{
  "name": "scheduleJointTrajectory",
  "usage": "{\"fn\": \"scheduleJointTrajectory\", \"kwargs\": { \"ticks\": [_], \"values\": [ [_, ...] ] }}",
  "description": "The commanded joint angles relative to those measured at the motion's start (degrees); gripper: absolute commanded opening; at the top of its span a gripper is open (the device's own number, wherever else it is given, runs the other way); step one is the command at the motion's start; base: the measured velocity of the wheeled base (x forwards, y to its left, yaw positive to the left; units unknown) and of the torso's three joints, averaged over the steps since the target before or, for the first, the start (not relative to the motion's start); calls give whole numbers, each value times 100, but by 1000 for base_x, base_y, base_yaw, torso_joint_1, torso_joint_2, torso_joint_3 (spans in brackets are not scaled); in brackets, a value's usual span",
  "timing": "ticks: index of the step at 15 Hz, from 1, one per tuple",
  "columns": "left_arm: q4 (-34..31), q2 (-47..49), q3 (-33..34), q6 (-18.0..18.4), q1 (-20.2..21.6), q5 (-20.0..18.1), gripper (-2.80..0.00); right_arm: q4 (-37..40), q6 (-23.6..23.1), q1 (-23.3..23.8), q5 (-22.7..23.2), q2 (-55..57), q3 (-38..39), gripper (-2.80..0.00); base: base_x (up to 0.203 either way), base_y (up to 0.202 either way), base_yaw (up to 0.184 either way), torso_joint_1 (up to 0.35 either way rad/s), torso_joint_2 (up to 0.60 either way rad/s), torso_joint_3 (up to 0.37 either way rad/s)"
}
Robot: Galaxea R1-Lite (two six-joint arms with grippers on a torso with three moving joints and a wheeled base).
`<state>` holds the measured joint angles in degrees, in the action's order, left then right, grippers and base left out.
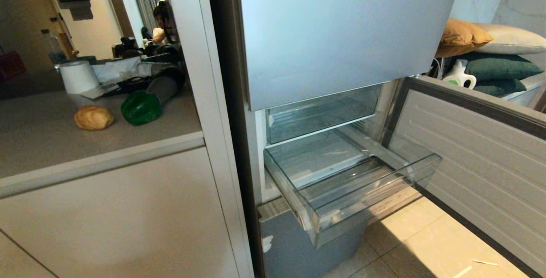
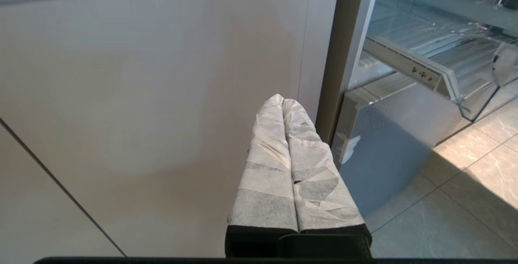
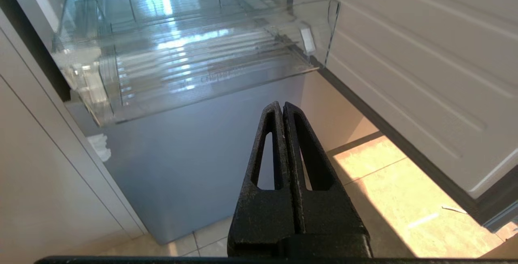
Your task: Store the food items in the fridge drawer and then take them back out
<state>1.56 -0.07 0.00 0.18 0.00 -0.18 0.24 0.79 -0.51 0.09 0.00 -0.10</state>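
The food items lie on the counter (image 1: 38,141) left of the fridge: a golden-brown roll (image 1: 94,117) and, just to its right, a glossy green bell pepper (image 1: 140,107). The fridge drawer, a clear bin (image 1: 375,197), stands pulled out and empty. Its middle front (image 1: 469,141) hangs open to the right, ribbed white inside showing. Neither arm shows in the head view. My left gripper (image 2: 282,100), wrapped in white tape, is shut and empty, low before the cabinet front. My right gripper (image 3: 282,106) is shut and empty, below the clear bin (image 3: 182,65).
A paper roll (image 1: 78,76), a dark cylinder (image 1: 164,84) and clutter stand behind the food. The tall top door (image 1: 332,35) is closed above the bin, the lowest front (image 1: 298,244) below it. Cushions (image 1: 490,52) and a white bottle (image 1: 460,74) lie beyond the open front. A person (image 1: 162,24) is far back.
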Motion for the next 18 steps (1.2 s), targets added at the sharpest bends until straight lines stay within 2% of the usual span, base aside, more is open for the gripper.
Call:
{"fn": "scheduleJointTrajectory", "kwargs": {
  "ticks": [1, 10, 18],
  "values": [
    [2, -1, 62, -1, 0, 1, -280, -7, 0, -2, -1, 9, 1, -280, 0, 0, 0, 150, -330, -181],
    [2, -1, 62, -1, 0, 7, -280, -7, 61, -2, -27, 9, 1, -280, 0, 0, 0, 134, -275, -149],
    [20, -1, 62, -9, 0, 0, -280, -7, 88, -2, -27, 9, 1, -280, 0, 0, 0, 39, -82, -42]
  ]
}}
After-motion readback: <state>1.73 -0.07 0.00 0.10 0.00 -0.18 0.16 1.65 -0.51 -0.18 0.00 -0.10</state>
